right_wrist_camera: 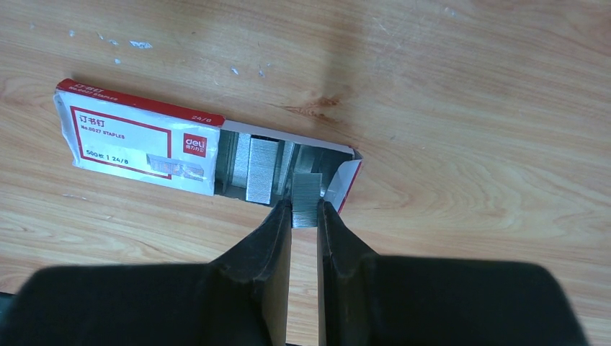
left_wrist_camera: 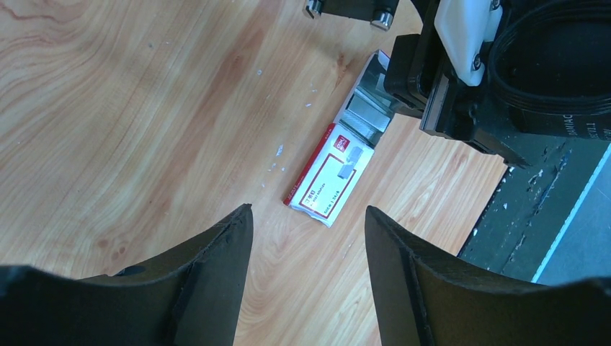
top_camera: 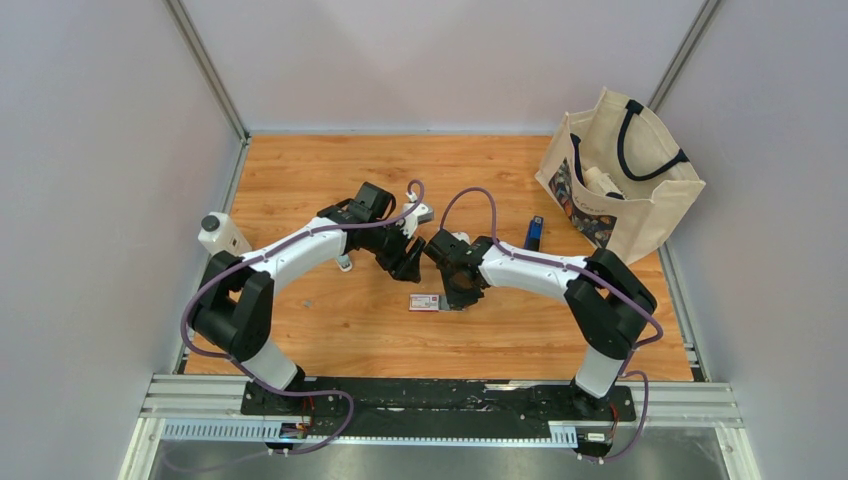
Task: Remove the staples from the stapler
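Right end effector [right_wrist_camera: 305, 209]: narrow, fingers pinched on a short strip of staples [right_wrist_camera: 306, 194]. The strip stands at the open end of the box tray [right_wrist_camera: 346, 169], with one finger on each side of it.

Staples [right_wrist_camera: 261, 169]: more silver strips lying in the same tray, just beside the held strip, towards the sleeve.

Box sleeve [right_wrist_camera: 137, 140]: red and white, printed, slid partway off the tray and flat on the desk [top_camera: 330, 330]. It covers the rest of the tray, so what lies under it cannot be seen.

Left end effector [left_wrist_camera: 308, 210]: wide, holding nothing and hanging above the desk. The sleeve end of the box lies just beyond its fingertips. The right end effector, past the box's far end, fills the upper right of the left wrist view.

Flecks [left_wrist_camera: 279, 150]: small white specks on the wood beside the box.

Stapler [top_camera: 534, 233]: dark blue, lying on the desk. It is well apart from both end effectors, beyond the right forearm and between that arm and the bag. Nothing touches it, and neither wrist view shows it.

Bag [top_camera: 640, 190]: cream canvas tote with dark handles, standing at the far right of the desk, near the stapler.

White device [top_camera: 222, 235]: small, with a black cap, at the left edge of the desk beside the left arm.
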